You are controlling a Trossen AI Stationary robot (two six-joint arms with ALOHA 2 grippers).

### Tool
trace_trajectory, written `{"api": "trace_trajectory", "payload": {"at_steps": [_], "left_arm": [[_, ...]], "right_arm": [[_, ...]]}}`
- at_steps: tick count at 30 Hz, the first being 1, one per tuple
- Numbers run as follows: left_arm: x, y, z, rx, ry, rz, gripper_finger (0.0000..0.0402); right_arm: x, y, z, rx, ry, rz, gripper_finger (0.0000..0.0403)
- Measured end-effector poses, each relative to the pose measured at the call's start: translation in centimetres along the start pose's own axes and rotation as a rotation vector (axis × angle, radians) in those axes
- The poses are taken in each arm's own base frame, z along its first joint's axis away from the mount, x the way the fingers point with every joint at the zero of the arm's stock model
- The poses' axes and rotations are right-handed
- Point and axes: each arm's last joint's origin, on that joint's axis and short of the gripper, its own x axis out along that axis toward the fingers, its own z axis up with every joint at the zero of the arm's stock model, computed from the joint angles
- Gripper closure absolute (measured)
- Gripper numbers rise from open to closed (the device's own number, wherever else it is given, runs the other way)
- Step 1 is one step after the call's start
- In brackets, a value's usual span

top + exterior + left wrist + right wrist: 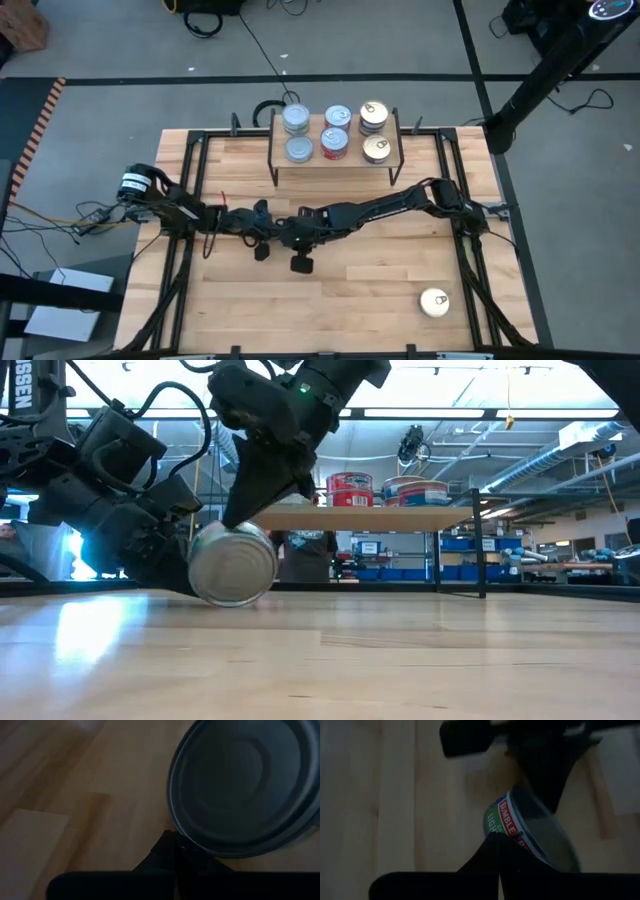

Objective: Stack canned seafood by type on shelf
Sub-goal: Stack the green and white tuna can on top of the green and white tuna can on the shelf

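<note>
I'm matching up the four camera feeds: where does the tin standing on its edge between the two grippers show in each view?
High view: hidden under the meeting grippers at table centre.
Low view: tin on edge, left of centre, on the table.
Left wrist view: its round face fills the upper right.
Right wrist view: centre, label showing.
Shared landmark: the light wooden tabletop under the tin.

Black jointed arms, looping black cables, white lettering, green light.

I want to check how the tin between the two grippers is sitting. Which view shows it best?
The low view: the tin stands on edge on the tabletop. The wrist views show only its face and label; the arms hide it from above.
</note>
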Motion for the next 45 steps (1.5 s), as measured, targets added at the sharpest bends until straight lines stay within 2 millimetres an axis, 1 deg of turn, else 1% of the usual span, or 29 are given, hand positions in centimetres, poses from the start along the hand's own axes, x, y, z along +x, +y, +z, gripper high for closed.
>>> {"api": "trace_trajectory", "payload": {"at_steps": [2, 5, 7, 10, 14, 19, 23, 25, 26, 28, 31, 32, 36, 38, 42, 45], "left_arm": [[0.0, -0.1, -0.1, 0.002, 0.008, -0.017, 0.0401], [0.1, -0.4, 0.6, 0.004, -0.039, -0.075, 0.0401], [0.0, -0.5, 0.7, 0.005, -0.043, -0.104, 0.0401], [0.0, -0.5, 0.7, 0.022, -0.044, -0.109, 0.0401], [0.0, -0.5, 0.6, 0.023, -0.038, -0.100, 0.0401], [0.0, -0.4, 0.5, 0.026, -0.034, -0.087, 0.0401], [0.0, -0.3, 0.5, 0.021, -0.035, -0.065, 0.0401], [0.0, -0.3, 0.5, 0.009, -0.040, -0.053, 0.0401], [0.0, -0.3, 0.5, 0.001, -0.040, -0.050, 0.0401], [0.0, -0.3, 0.5, -0.001, -0.040, -0.046, 0.0401], [0.0, -0.3, 0.6, -0.004, -0.042, -0.047, 0.0401], [0.0, -0.3, 0.6, -0.006, -0.041, -0.047, 0.0401], [0.0, -0.3, 0.6, -0.011, -0.049, -0.046, 0.0401], [0.0, -0.3, 0.7, -0.019, -0.052, -0.042, 0.0401], [0.1, -0.3, 1.0, -0.031, -0.076, -0.039, 0.0401], [0.3, -0.4, 1.4, -0.032, -0.091, -0.042, 0.0401]], "right_arm": [[-0.1, -0.2, 0.3, 0.007, -0.024, 0.002, 0.0394], [-0.3, -1.2, 0.8, 0.036, -0.044, -0.021, 0.0392], [-0.3, -1.7, 0.9, 0.052, -0.049, -0.041, 0.0390], [0.2, -2.3, 0.4, 0.057, -0.004, -0.036, 0.0384], [0.2, -2.2, 0.4, 0.045, 0.002, -0.026, 0.0372], [-0.8, -2.1, 0.3, -0.001, 0.026, -0.024, 0.0341], [-2.8, -2.0, -0.7, -0.038, 0.143, -0.098, 0.0311], [-3.5, -2.0, -1.7, -0.068, 0.236, -0.189, 0.0307], [-3.6, -2.1, -2.2, -0.079, 0.276, -0.245, 0.0311], [-3.9, -2.2, -3.2, -0.100, 0.362, -0.333, 0.0333], [-3.8, -2.5, -4.5, -0.087, 0.418, -0.383, 0.0386], [-3.5, -2.7, -5.0, -0.082, 0.434, -0.390, 0.0392], [-2.0, -3.4, -6.8, -0.030, 0.465, -0.390, 0.0391], [-1.3, -3.6, -7.6, -0.013, 0.452, -0.385, 0.0396], [-0.8, -3.2, -7.5, 0.028, 0.391, -0.332, 0.0396], [-0.9, -2.1, -6.6, 0.028, 0.320, -0.276, 0.0397]]}}
